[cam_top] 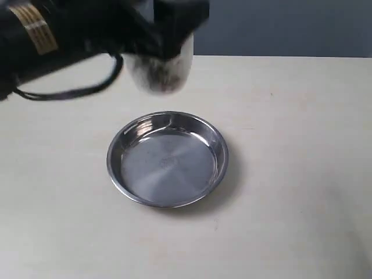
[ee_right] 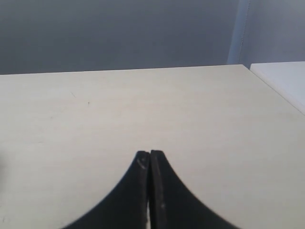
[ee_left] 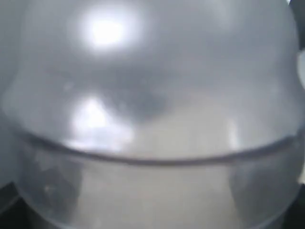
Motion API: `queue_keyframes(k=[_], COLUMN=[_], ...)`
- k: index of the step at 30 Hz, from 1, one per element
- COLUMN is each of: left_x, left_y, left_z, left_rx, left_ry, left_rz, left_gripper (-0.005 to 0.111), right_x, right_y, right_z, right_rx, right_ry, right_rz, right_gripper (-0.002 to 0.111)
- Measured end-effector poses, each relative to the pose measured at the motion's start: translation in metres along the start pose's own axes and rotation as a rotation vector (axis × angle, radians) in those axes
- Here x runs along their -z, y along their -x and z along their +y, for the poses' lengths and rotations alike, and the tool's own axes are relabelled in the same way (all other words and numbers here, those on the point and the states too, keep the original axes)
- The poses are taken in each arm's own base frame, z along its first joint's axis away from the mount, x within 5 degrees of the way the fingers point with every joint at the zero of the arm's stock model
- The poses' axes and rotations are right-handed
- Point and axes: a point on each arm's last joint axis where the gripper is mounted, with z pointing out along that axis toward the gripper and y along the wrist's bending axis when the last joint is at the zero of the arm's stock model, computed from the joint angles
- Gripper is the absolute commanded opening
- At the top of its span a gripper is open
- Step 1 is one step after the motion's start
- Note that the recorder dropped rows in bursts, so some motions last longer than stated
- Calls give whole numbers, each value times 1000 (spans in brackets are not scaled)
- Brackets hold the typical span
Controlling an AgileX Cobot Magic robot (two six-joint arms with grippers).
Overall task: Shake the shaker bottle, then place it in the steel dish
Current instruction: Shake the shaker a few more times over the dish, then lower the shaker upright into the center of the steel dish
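while left arm [cam_top: 58, 35] reaches from left, left jaws hold shaker bottle [cam_top: 160, 72] clear of steel dish [cam_top: 165, 165]; right jaws closed.

Count from my end: 1 round shiny stainless-steel dish [cam_top: 167, 159]. 1 clear plastic shaker bottle [cam_top: 161, 70], also filling the left wrist cam [ee_left: 152, 114]; no granules seen inside. 1 pale beige tabletop [cam_top: 290, 145]. Grippers: 2 total, i.e. 1 black left gripper [cam_top: 171, 35] in the ext. view and 1 black right gripper [ee_right: 150, 157] in its own cam, w/ 2 fingers [ee_right: 140, 164] showing. 1 black left arm [cam_top: 70, 35], 1 gold-striped band [cam_top: 34, 26] on it, 1 black cable [cam_top: 70, 93] looping below.
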Motion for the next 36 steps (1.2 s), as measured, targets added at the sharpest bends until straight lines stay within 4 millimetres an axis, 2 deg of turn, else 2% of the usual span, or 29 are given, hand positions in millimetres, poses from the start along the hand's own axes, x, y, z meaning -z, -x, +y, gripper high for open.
queue_keyframes(k=[1,2,5,6,7,10,11,12,13,14,16,17,18,19,20,21,22,23,26,27,30,31,32,33,34,35,36], left_x=[0,-4,-18,-18,-15,-2,-1,-2,-5,-12,-21,-19,-15,-13,-10,-6,-7,-10,-21,-20,-13,-15,-27,-31,-31,-30,-31], left_y=[4,-1,-49,-54,-48,3,11,9,-4,-27,-78,-91,-89,-76,-56,-26,-23,-30,-75,-78,-11,-13,-53,-81,-126,-136,-133], left_z=[-1,-1,5,7,6,1,0,0,1,3,9,11,11,10,8,3,1,1,6,6,5,5,9,12,15,15,13], left_rx=[-4,-1,22,17,-2,-44,-39,-28,-14,7,50,54,43,33,17,5,4,8,55,54,-9,3,46,70,82,61,12], left_ry=[-14,-19,19,32,29,10,3,-5,-7,1,39,58,63,58,45,7,-12,-23,3,10,5,6,17,28,43,36,4], left_rz=[-42,-38,178,232,224,43,-4,-21,1,72,286,371,387,347,268,101,52,51,225,250,-5,-16,98,197,360,387,319], left_gripper=[0,0,0,0,0,0,0,0,0,0,0,0,0,0,0,0,0,0,0,0,0,0,0,0,0,0,0], right_x=[0,0,0,0,0,0,0,0,0,0,0,0,0,0,0,0,0,0,0,0,0,0,0,0,0,0,0], right_y=[0,0,0,0,0,0,0,0,0,0,0,0,0,0,0,0,0,0,0,0,0,0,0,0,0,0,0], right_z=[0,0,0,0,0,0,0,0,0,0,0,0,0,0,0,0,0,0,0,0,0,0,0,0,0,0,0], right_rx=[0,0,0,0,0,0,0,0,0,0,0,0,0,0,0,0,0,0,0,0,0,0,0,0,0,0,0], right_ry=[0,0,0,0,0,0,0,0,0,0,0,0,0,0,0,0,0,0,0,0,0,0,0,0,0,0,0], right_rz=[0,0,-2,-2,0,0,0,0,0,0,0,0,0,0,0,0,0,0,-1,-1,-1,-1,-1,-1,-1,-1,-1], right_gripper=[-1,-1,-1,-1,-1,-1,-1,-1,-1,-1,-1,-1,-1,-1,-1,-1,-1,-1,-1,-1,-1,-1,-1,-1,-1,-1,-1])
